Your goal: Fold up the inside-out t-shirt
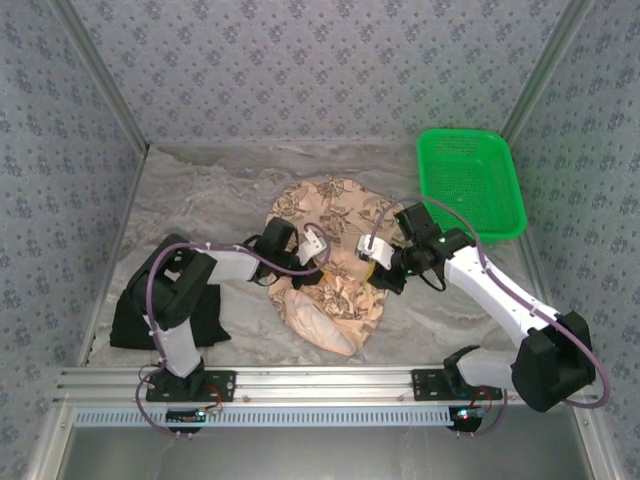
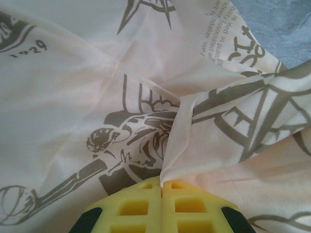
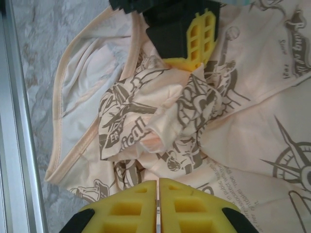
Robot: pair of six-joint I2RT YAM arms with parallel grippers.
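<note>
Left tool closed on the crumpled inside-out t-shirt at the middle of the table.

The peach shirt lies in a bunched heap on the marbled table, its dark ship-and-compass prints showing and a paler lobe spilling toward the near edge. The left tool has its yellow pads pressed together on a raised ridge of the cloth, which runs straight into the seam between them. The right tool faces it from the other side with its pads nearly together, well above the rumpled fabric. A black folded garment sits at the left beside the left arm, apart from the shirt, and a green basket stands at the far right.
</note>
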